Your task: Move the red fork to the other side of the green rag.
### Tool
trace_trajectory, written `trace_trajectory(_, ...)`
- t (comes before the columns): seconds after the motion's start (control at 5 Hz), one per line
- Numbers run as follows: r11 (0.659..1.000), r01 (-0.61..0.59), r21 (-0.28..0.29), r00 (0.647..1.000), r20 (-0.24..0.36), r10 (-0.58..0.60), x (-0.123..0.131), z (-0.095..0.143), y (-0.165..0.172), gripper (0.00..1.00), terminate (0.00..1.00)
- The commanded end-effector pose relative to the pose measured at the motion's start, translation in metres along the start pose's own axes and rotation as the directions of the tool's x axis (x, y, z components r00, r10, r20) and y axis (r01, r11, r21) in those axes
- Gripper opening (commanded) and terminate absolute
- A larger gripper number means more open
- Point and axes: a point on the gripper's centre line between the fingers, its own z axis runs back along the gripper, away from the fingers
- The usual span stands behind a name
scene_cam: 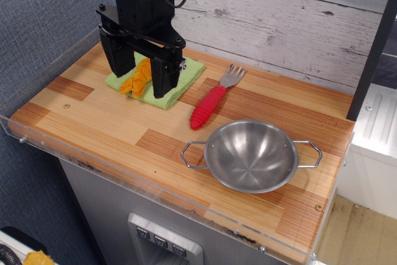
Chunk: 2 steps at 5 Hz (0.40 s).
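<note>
The red fork [213, 101] lies flat on the wooden table, just right of the green rag [183, 79], with its grey tines pointing to the back right. The rag lies at the back left of the table with an orange ridged item [138, 79] on it. My black gripper [141, 77] hangs over the rag with its fingers [118, 60] spread wide to either side of the orange item. It is open and holds nothing. The fork is apart from the gripper, to its right.
A steel bowl [251, 154] with two wire handles sits at the front right, close below the fork's handle end. A clear plastic rim [37, 147] runs along the table's front and left edges. A plank wall stands behind.
</note>
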Motion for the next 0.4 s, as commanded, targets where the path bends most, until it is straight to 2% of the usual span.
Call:
trace_trajectory(0.0, 1.000, 0.000, 0.000, 1.000, 0.000, 0.000, 0.000, 0.000, 0.000, 1.00, 0.00)
trace_trajectory(0.2, 0.998, -0.057, 0.013, 0.997, -0.053, 0.058, 0.013, 0.001, -0.014, 1.00, 0.00)
